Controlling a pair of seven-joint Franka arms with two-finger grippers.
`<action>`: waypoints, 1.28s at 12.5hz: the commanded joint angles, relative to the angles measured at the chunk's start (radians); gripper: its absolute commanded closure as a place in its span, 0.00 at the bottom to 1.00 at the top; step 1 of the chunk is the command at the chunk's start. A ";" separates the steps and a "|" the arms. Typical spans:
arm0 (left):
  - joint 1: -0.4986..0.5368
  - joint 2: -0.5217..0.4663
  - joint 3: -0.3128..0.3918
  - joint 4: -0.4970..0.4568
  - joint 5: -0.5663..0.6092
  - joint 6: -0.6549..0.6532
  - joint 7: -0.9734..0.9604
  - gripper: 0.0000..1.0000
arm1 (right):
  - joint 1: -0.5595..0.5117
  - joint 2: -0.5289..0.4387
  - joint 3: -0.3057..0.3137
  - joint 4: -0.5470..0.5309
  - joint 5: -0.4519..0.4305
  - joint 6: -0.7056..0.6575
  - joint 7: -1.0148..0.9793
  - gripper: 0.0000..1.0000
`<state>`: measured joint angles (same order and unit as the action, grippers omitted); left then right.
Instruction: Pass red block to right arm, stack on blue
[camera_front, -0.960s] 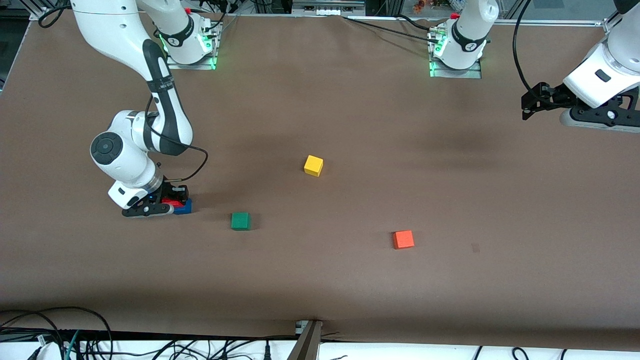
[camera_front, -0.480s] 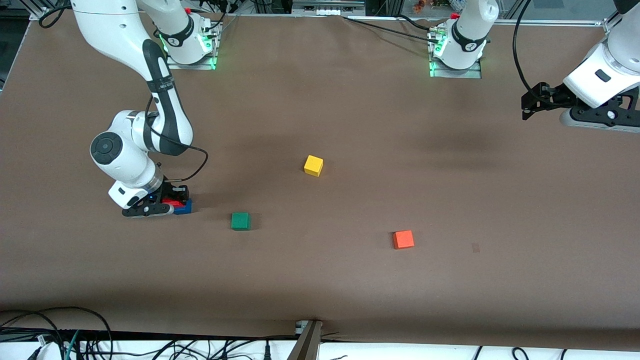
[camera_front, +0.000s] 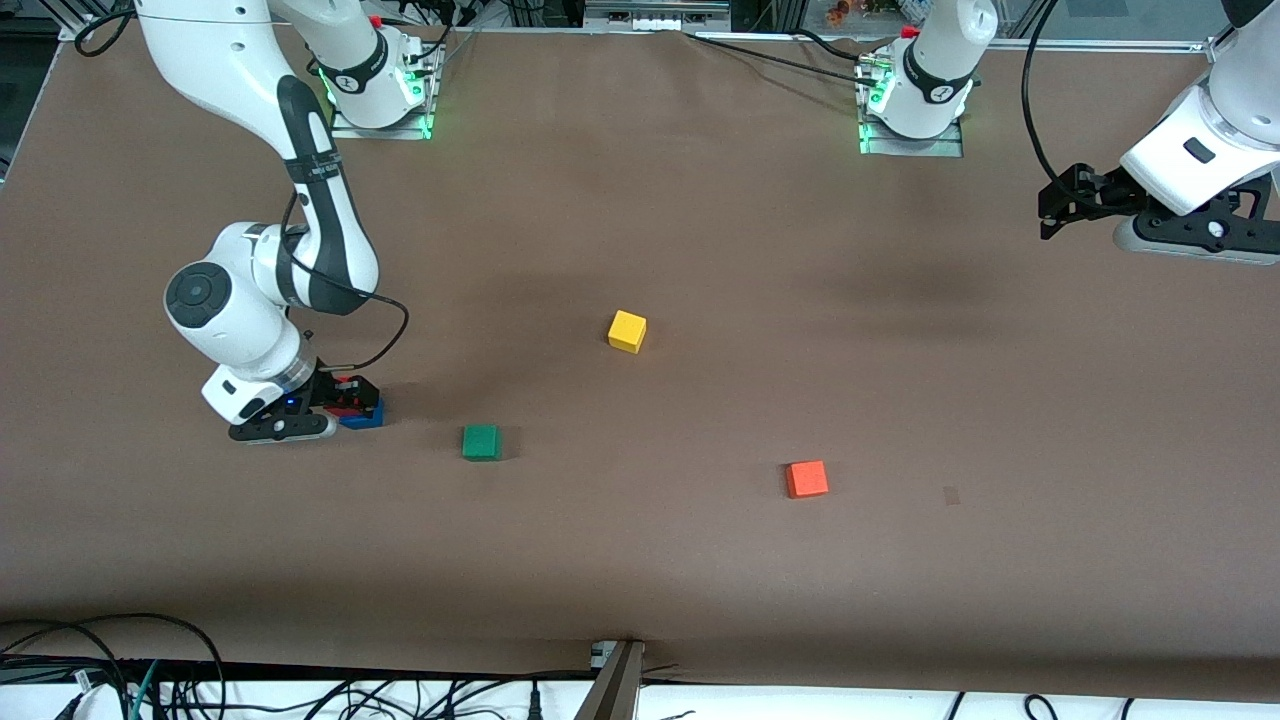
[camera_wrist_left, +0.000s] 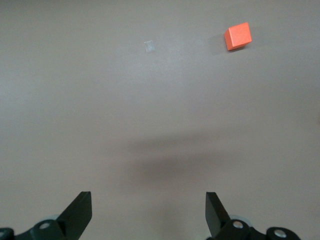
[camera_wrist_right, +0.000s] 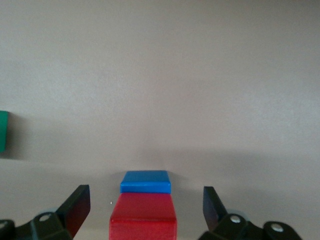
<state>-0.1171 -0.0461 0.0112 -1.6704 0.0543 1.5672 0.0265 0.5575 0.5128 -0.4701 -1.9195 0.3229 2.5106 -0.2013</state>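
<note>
Brown paper covers the table (camera_front: 700, 250). From the front, the right gripper (camera_front: 335, 408) sits low over the red block (camera_front: 347, 410), which rests on the blue block (camera_front: 364, 417) toward the right arm's end; the green block (camera_front: 481, 442), yellow block (camera_front: 627, 331) and orange-red block (camera_front: 806, 479) lie apart. The left gripper (camera_front: 1050, 205) waits high over the table.

Its wrist view shows the left gripper (camera_wrist_left: 148, 215) spread wide, holding nothing, the orange-red block (camera_wrist_left: 238, 36) well off.

From the right wrist, the right gripper (camera_wrist_right: 145, 210) stands open, clear of the red block (camera_wrist_right: 143, 216) stacked on blue (camera_wrist_right: 145, 181).
</note>
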 joint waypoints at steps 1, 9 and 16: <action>-0.019 0.000 -0.006 0.018 -0.002 -0.010 -0.017 0.00 | -0.007 -0.023 -0.025 0.084 0.016 -0.163 -0.020 0.00; -0.010 0.006 -0.031 0.023 -0.001 -0.015 -0.020 0.00 | -0.004 -0.031 -0.212 0.552 0.005 -0.963 -0.010 0.00; -0.007 0.008 -0.033 0.028 -0.001 -0.016 -0.020 0.00 | -0.080 -0.179 -0.120 0.642 -0.125 -1.179 0.003 0.00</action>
<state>-0.1293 -0.0457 -0.0169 -1.6675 0.0544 1.5672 0.0120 0.5469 0.4270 -0.6992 -1.2611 0.2518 1.3510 -0.2053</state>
